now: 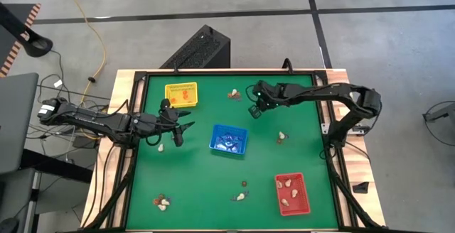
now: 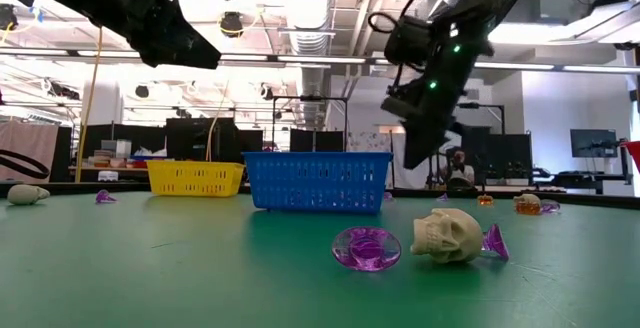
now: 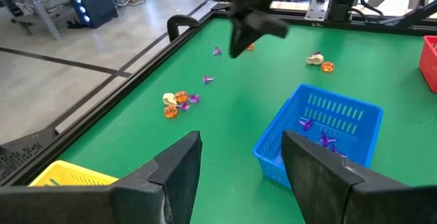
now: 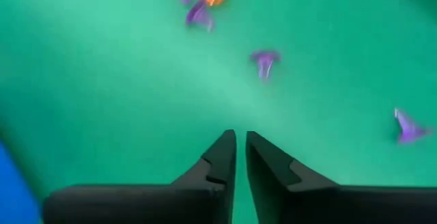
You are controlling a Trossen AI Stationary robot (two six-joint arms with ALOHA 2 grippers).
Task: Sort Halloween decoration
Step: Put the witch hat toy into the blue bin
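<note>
Small trinkets lie scattered on the green table: a cream and orange cluster (image 1: 233, 93) near the far edge, a cream piece (image 1: 281, 137), another (image 1: 160, 146), and groups near the near edge (image 1: 162, 203) (image 1: 242, 194). A cream skull (image 2: 447, 236) and a purple piece (image 2: 366, 248) lie close to the low camera. My left gripper (image 1: 178, 130) (image 3: 239, 169) hovers open between the yellow tray (image 1: 181, 94) and the blue tray (image 1: 229, 139). My right gripper (image 1: 254, 109) (image 4: 240, 149) hangs shut and empty above the table, over purple pieces (image 4: 265, 61).
The blue tray (image 3: 321, 135) holds purple pieces. The red tray (image 1: 293, 192) holds cream pieces and the yellow tray holds orange ones. A raised black frame (image 1: 213, 73) runs around the table. Bare green surface lies between the trays.
</note>
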